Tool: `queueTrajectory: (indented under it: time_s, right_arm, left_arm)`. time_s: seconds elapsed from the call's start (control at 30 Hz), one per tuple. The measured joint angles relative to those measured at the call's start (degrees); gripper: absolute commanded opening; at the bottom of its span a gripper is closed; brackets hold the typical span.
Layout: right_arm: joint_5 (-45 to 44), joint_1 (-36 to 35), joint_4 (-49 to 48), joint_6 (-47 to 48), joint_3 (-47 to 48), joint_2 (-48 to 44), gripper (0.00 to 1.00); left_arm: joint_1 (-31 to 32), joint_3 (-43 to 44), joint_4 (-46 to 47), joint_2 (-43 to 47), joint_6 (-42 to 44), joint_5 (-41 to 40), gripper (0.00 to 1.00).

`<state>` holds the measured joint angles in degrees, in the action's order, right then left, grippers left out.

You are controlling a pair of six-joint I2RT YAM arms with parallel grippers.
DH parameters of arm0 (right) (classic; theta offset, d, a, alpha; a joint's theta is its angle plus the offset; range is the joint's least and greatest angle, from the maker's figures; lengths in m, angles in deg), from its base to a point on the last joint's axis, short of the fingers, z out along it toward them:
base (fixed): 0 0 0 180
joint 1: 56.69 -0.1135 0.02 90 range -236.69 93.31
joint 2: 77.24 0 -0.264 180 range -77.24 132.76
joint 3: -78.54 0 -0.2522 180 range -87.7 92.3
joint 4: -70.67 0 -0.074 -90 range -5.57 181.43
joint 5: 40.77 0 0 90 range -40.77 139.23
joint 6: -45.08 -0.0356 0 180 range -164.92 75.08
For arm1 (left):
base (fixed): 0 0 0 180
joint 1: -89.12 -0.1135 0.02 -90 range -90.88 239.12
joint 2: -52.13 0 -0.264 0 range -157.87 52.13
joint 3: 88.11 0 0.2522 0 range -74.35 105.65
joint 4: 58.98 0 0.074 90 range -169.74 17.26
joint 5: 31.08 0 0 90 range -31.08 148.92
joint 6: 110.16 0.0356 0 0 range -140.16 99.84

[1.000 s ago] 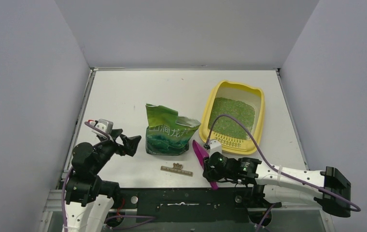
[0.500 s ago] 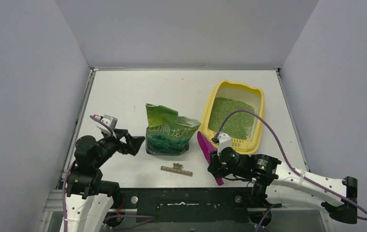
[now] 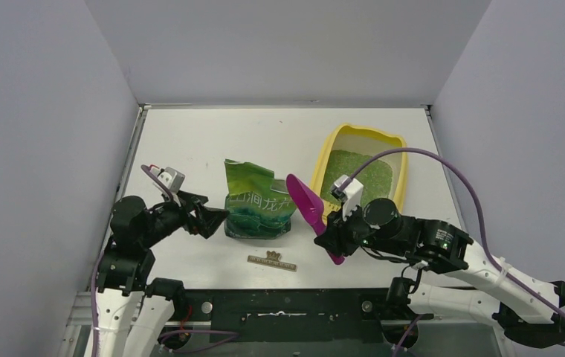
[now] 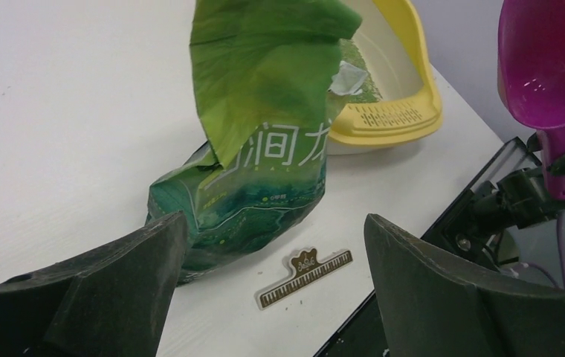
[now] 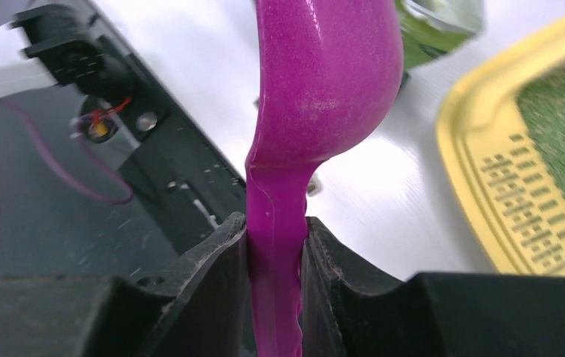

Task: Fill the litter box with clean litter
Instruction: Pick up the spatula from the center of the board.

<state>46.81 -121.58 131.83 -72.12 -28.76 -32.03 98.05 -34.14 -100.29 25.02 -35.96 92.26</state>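
1. The right gripper (image 5: 276, 234) is clamped on the narrow handle of the magenta scoop (image 5: 324, 82). A finger presses each side, just below where the handle flares into the bowl. The scoop is stiff, glossy plastic and probably slippery, so a grip this close to the bowl looks like a good way to stop it twisting once it's loaded.
2. The bowl is raised and tipped up between the bag and the box. In the left wrist view it looks empty.
3. The left gripper (image 3: 211, 221) has its jaws wide apart with nothing in them. It hovers just beside the left side of the green litter bag (image 3: 257, 204).
4. The bag stands on the tabletop (image 3: 190, 149) with its torn top flopped over. It's thin, soft film, so it'll likely crumple and slump. The upper side wall looks like the best place to pinch it and hold the mouth open.
5. The litter (image 3: 361, 175) is fine green granules lying in a shallow layer inside the yellow litter box (image 3: 365, 131). The box sits right of the bag, and its near end looks bare.
6. Loose grains pour like sand and can't be gripped, so they'll have to be scooped or tipped, and any jolt would probably scatter them.
7. A small brown strip (image 3: 272, 259) lies on the tabletop in front of the bag.
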Motion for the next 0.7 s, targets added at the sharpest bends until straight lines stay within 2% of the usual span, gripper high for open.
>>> queueTrajectory:
  time_s: [0.2, 0.33, 0.57, 0.7]
  right_arm:
    - [17.66, 6.21, 1.07, 7.67, 8.33, 8.57, 0.01]
    - [22.86, 9.16, 2.60, 10.23, 8.33, 11.47, 0.02]
    - [32.61, 9.68, 2.16, 12.52, 8.33, 14.60, 0.02]
    - [37.09, 9.68, 1.05, 13.25, 8.28, 16.92, 0.03]
  left_arm:
    - [-0.02, 4.02, -0.11, -3.48, 0.11, 6.23, 0.81]
    - [0.00, 5.22, 0.20, -3.48, -0.09, 10.19, 0.80]
    - [0.00, 7.19, 1.60, -5.35, -0.66, 19.52, 0.78]
    - [0.35, 6.21, 8.17, -9.35, -5.03, 23.19, 0.71]
